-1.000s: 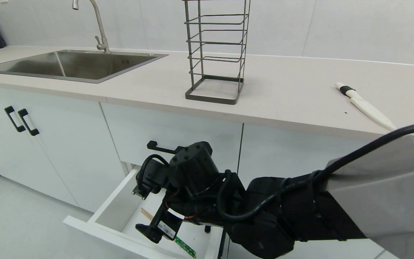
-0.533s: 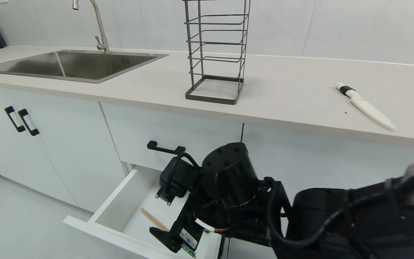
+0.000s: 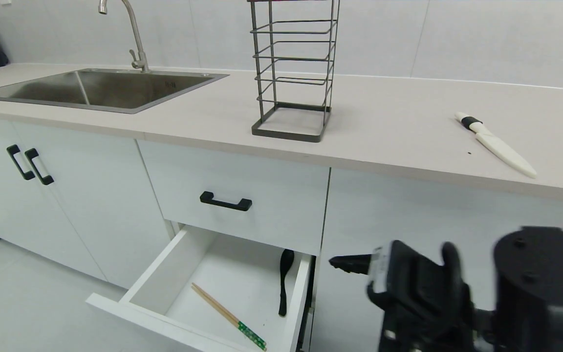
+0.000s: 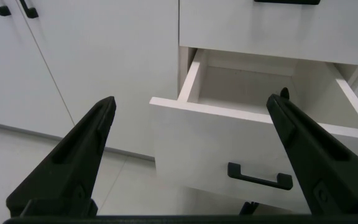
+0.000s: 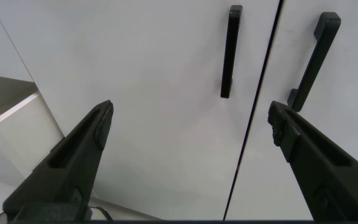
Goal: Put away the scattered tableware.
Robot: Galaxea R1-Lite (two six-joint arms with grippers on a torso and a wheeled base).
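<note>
The lower drawer [image 3: 157, 276] stands pulled out beneath the desk [image 3: 384, 127]. Inside it, a pair of chopsticks [image 3: 227, 317] with green ends lies slanting towards the front. A black spoon [image 3: 283, 288] lies along the drawer's right wall, apart from them. A white knife [image 3: 496, 145] rests on the desk, well right of a wire rack [image 3: 293, 73]. The left tool [image 4: 191, 102] faces the drawer front, its fingers spread wide and holding nothing. The right tool [image 5: 190, 112] faces cabinet doors [image 5: 135, 74], equally wide open and holding nothing.
</note>
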